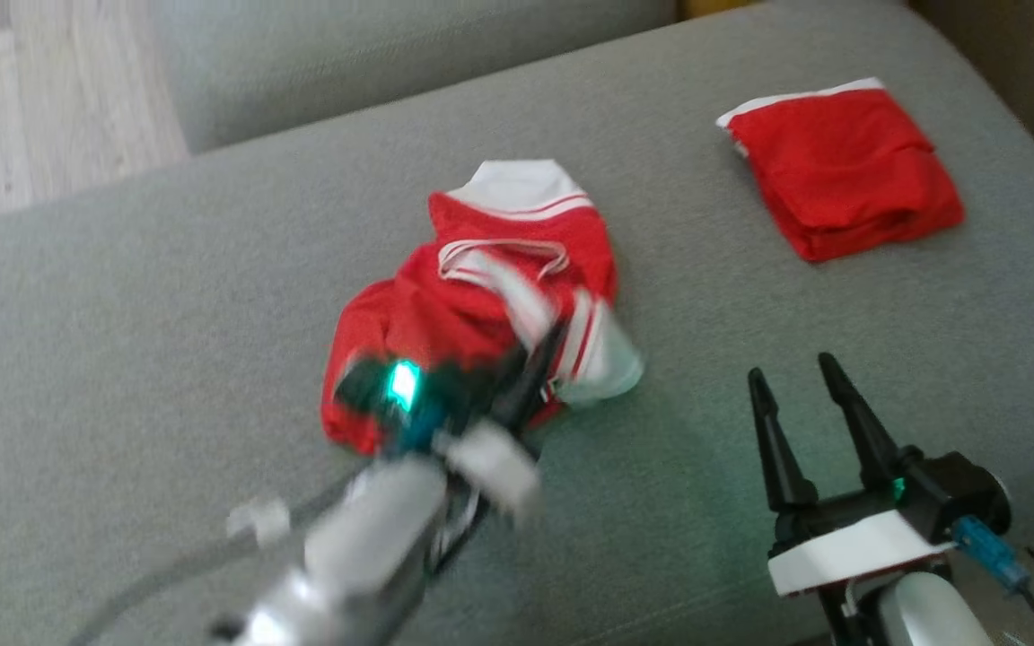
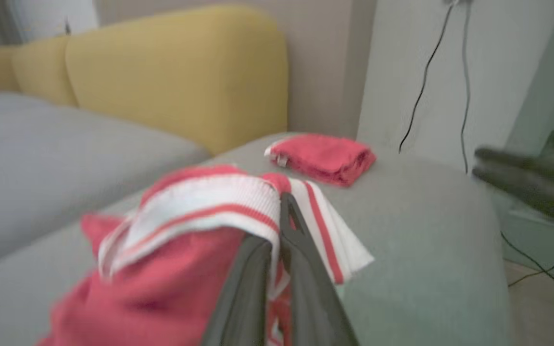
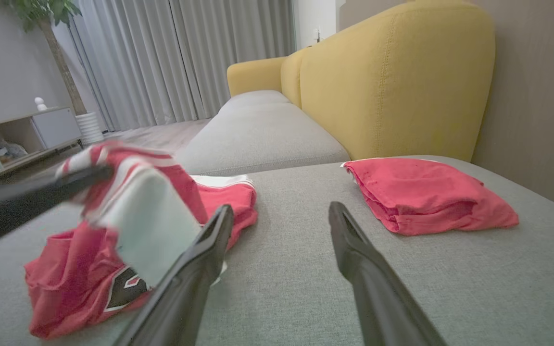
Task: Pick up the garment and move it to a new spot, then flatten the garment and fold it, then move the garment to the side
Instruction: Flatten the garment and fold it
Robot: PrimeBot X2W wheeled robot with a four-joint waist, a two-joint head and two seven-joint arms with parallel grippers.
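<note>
Crumpled garment (image 1: 481, 305) lies mid-seat on the grey sofa (image 1: 167, 269), left hand (image 1: 539, 359) clamped on its striped trim, right hand (image 1: 795, 377) apart nearby; judged light, limp, best taken at hems.

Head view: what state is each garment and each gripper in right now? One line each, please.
Red jersey: crumpled, its striped white edge pinched and raised.
Folded red garment: folded, lying flat, apart from the jersey.
Left gripper: shut on the jersey's striped edge.
Right gripper: open, holding nothing, beside the jersey and not touching it.
</note>
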